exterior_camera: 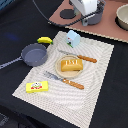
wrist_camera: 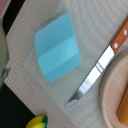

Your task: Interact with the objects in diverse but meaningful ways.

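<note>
While the arm hangs at the frame's top, the pale blue carton (exterior_camera: 73, 38) lies just below it; the arm's claw is open.

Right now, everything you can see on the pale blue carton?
The pale blue carton is small, with a folded, roof-like top; in the wrist view a crease runs across its smooth, matte blue surface. It stands on the striped placemat near its far edge, apart from the knife beside it and the banana. Nothing touches it but the mat. The hand is visible at the frame's top.
</note>
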